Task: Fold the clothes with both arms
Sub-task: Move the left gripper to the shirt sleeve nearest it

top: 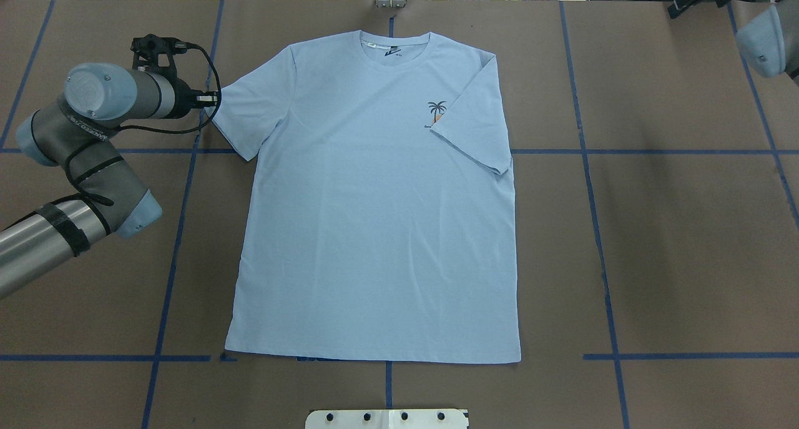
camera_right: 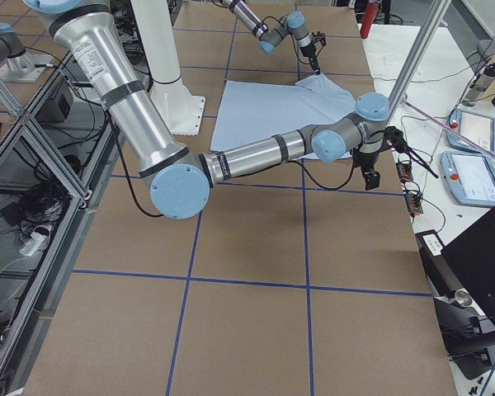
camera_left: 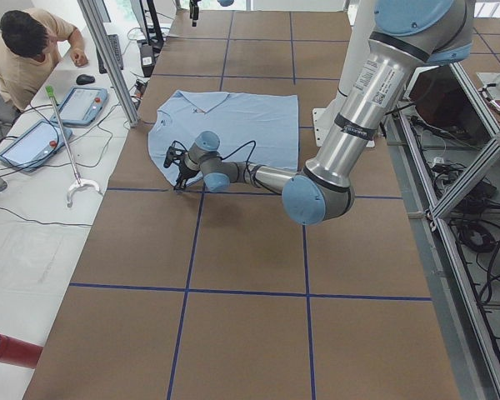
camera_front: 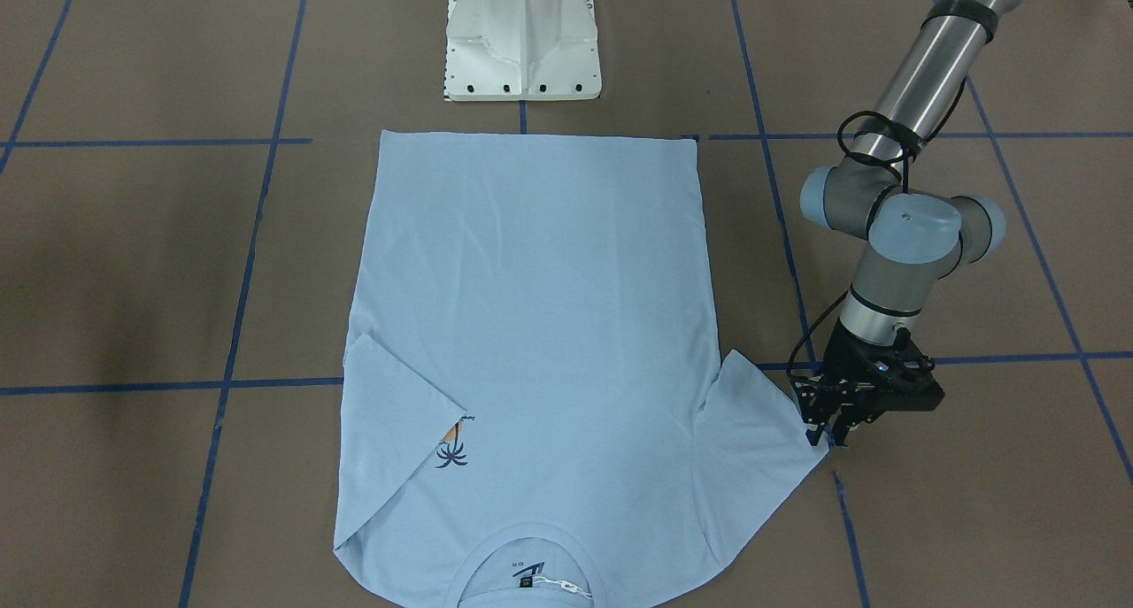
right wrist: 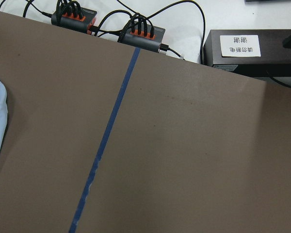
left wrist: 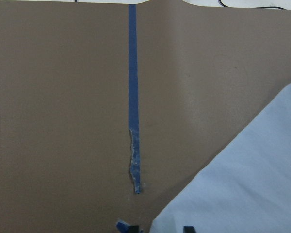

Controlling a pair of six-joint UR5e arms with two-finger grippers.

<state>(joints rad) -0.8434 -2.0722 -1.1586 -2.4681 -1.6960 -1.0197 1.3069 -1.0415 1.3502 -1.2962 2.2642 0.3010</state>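
The T-shirt [top: 374, 229] lies flat and face up in the middle of the table [top: 655, 229], with its collar [top: 394, 45] on the operators' side and its hem [top: 374, 359] toward the robot's base. Expect it to behave as thin, light knit. It is soft and limp with no stiffness of its own, so whatever part you lift will probably droop and drag the rest along. It is not fragile, but it will likely slide and wrinkle on the smooth brown surface. The sleeve [top: 477, 129] on the robot's right is already turned in over the chest and covers part of the palm print [top: 437, 109]. The other sleeve [top: 249, 113] is spread out to the side. Take that one at the cuff corner, where the hem gives a doubled edge to pinch. For the larger folds, I judge that shoulder and hem corners taken together by both arms would keep the cloth taut. The left gripper [camera_front: 826, 435] stands point-down at that cuff. In the left wrist view its fingertips [left wrist: 187, 228] are spread, with one over the cloth and the other on bare table beside a blue tape line [left wrist: 132, 73], so nothing is pinched yet. The right gripper [camera_right: 371, 175] hangs well apart from the shirt, near the table's far edge. You cannot tell whether it is parted or closed.
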